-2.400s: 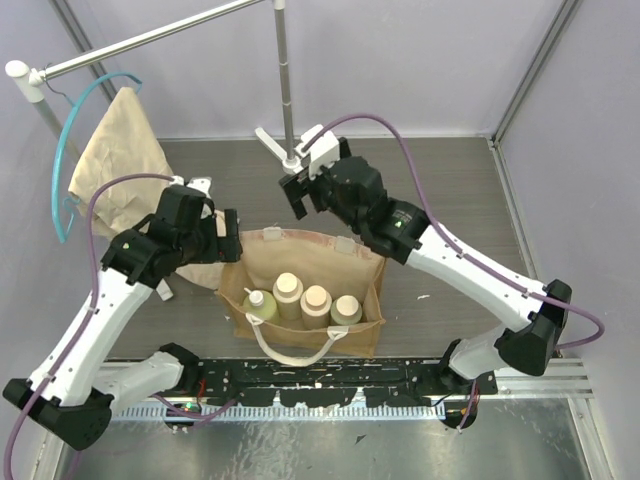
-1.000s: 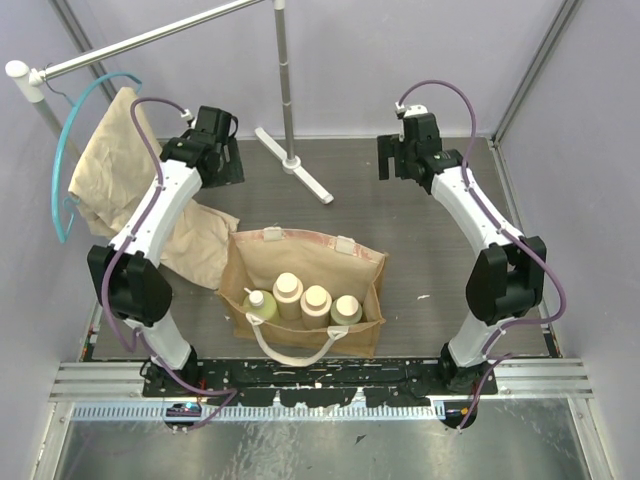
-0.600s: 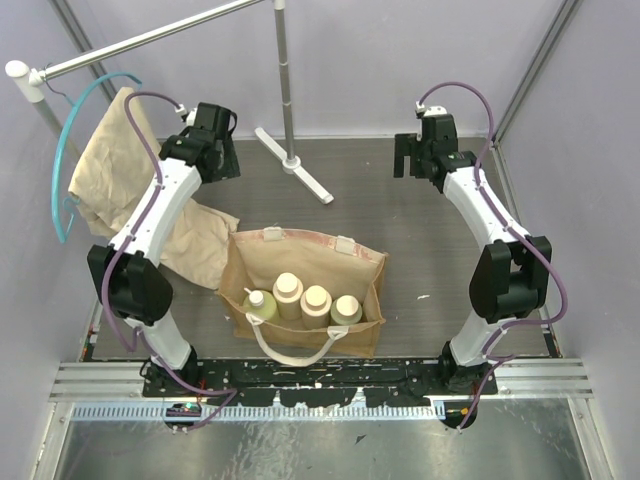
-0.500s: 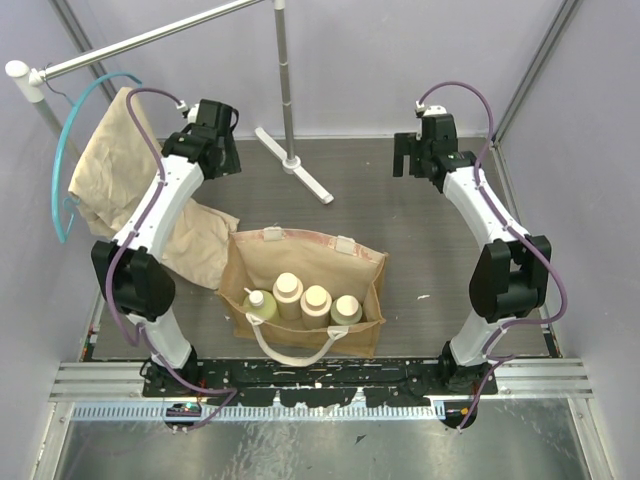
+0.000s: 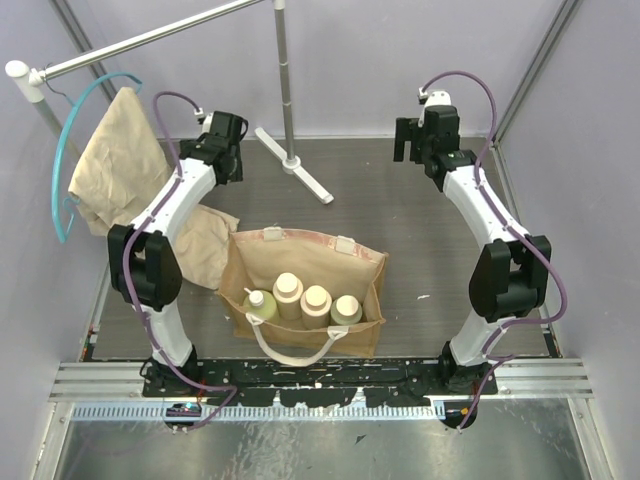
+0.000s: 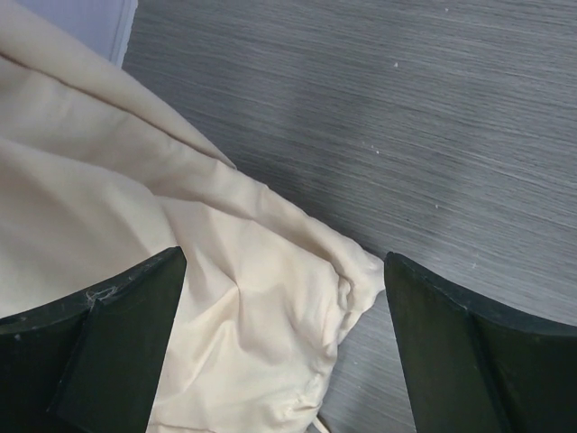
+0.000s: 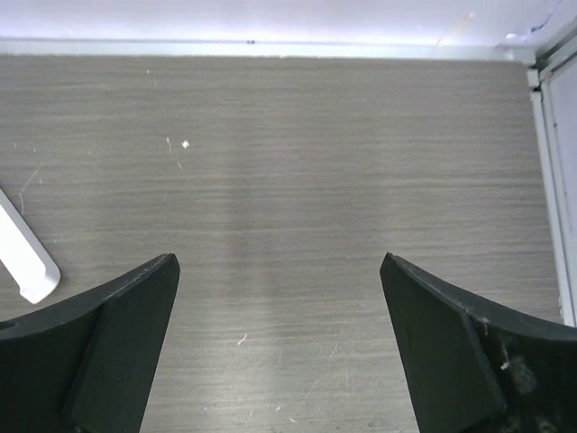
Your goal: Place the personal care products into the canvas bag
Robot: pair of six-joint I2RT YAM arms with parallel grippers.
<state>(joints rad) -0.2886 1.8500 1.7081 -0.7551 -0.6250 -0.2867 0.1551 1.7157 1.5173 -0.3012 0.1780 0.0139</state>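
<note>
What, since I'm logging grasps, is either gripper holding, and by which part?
Nothing is held. The left gripper hangs open over the beige cloth, and the right gripper is open over the table.

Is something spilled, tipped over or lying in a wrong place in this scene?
Nothing is spilled or tipped. The four bottles stand upright inside the canvas bag. Only the beige cloth looks untidy: it hangs from the blue hanger, and its lower part lies crumpled on the table beside the bag.
</note>
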